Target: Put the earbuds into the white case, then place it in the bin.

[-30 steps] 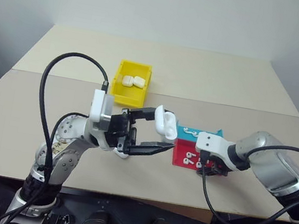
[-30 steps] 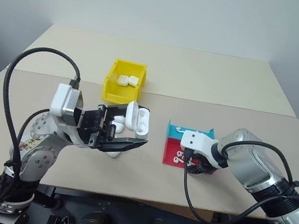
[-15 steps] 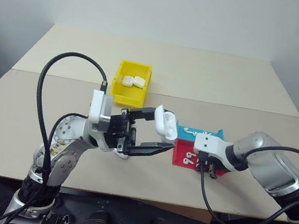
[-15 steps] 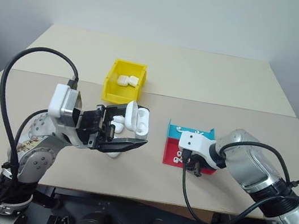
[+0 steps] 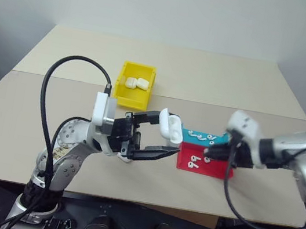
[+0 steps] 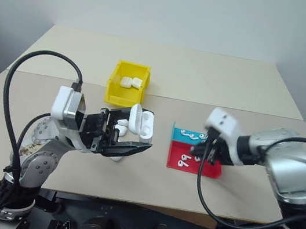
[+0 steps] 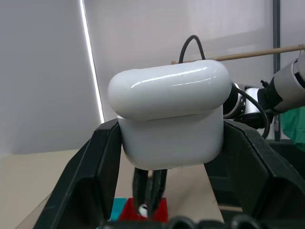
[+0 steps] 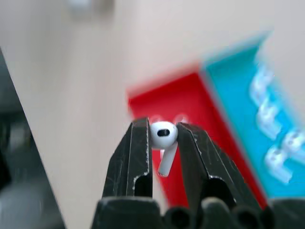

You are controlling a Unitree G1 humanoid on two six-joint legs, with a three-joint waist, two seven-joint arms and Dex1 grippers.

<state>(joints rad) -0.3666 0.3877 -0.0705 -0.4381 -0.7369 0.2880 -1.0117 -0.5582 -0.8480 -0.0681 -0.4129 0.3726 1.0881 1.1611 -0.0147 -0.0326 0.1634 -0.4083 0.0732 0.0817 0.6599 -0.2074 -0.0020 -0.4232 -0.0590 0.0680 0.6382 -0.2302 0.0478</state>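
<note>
My left gripper [image 5: 153, 133]: clamped on a glossy white earbud case [image 7: 169, 117], lid hinged open, held above the tan table [image 5: 217, 84] in front of me, between the yellow bin [image 5: 127, 94] and the trays. My right gripper [image 8: 162, 143]: fingers pinched on one white earbud [image 8: 163, 135], stem pointing back toward my wrist, raised over the red tray [image 5: 214, 170]. Red tray: two more earbuds [image 5: 194, 161] lying in it, touching the teal tray [image 5: 188, 140] behind it. Teal tray: several earbuds [image 5: 201, 137] scattered inside. Yellow bin: sits further back to my left, with two closed white cases [image 5: 135, 82] side by side inside. Brands, labels, writing: none legible on any item.
</note>
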